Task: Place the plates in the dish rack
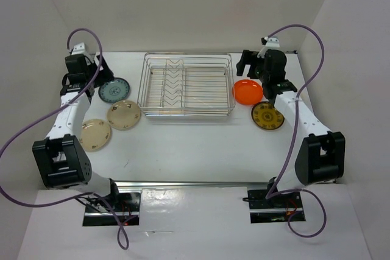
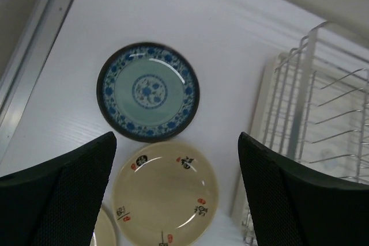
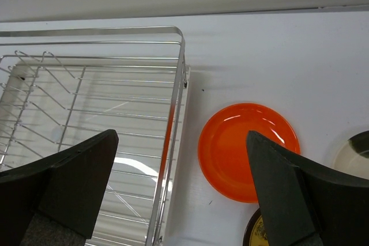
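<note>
Flanking the dish rack (image 1: 201, 83), five plates (image 1: 247, 91)

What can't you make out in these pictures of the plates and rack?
Left wrist view: second cream plate, a sliver, cut by the bottom edge.
Right wrist view: yellow-gold plate, mostly below the bottom edge.
Top view: teal plate, rim partly behind the left arm.

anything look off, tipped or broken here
Nothing stands out. The rack sits square and empty. The teal plate and two cream plates lie flat to its left, and the orange plate and yellow plate lie flat to its right. No chips or spills show.
</note>
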